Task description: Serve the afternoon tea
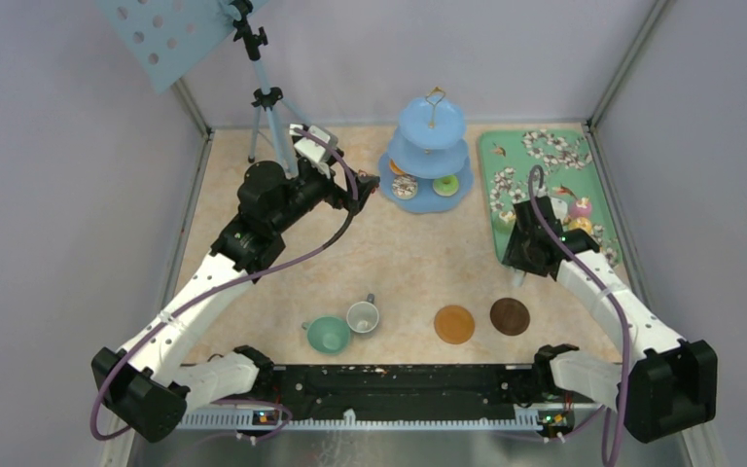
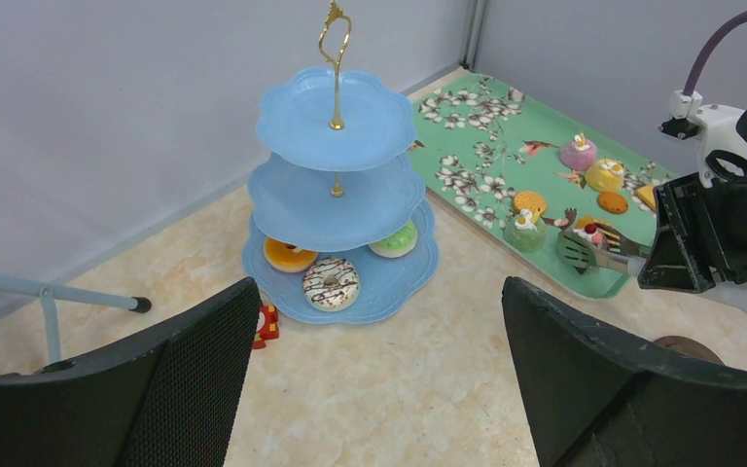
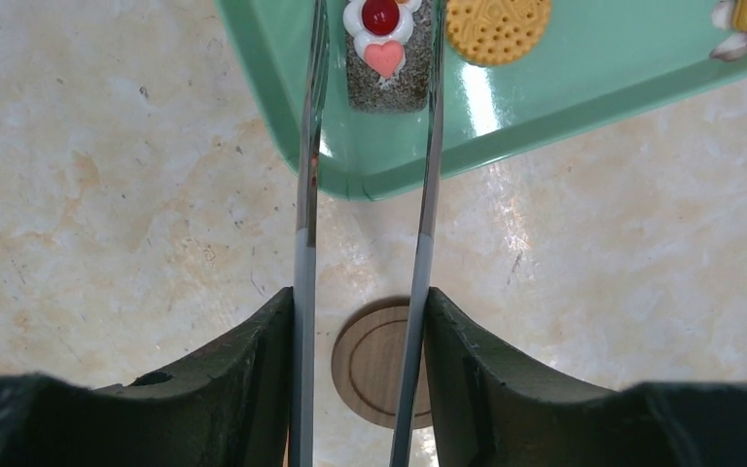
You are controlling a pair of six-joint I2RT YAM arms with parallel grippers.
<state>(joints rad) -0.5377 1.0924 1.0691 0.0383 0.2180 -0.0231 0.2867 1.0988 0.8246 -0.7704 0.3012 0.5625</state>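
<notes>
The light-blue three-tier stand (image 2: pixel 336 195) holds an orange donut (image 2: pixel 289 255), a white drizzled donut (image 2: pixel 331 283) and a green one (image 2: pixel 396 238) on its bottom tier. My left gripper (image 2: pixel 379 287) hangs open to the left of it, holding nothing. My right gripper (image 3: pixel 360 297) is shut on the metal tongs (image 3: pixel 306 195), whose two arms flank a cherry-topped cupcake (image 3: pixel 384 49) on the green tray (image 3: pixel 389 165), beside an orange biscuit (image 3: pixel 498 29). The teal cup (image 1: pixel 329 335), the grey-white cup (image 1: pixel 363 316) and two brown coasters (image 1: pixel 454 324) (image 1: pixel 510 316) sit near the front.
More cupcakes (image 2: pixel 578 153) and biscuits (image 2: pixel 529 203) lie on the floral tray (image 1: pixel 515 161) at the back right. A small red piece (image 2: pixel 266 324) lies by the stand's base. A tripod (image 1: pixel 267 107) stands at the back left. Walls close in three sides.
</notes>
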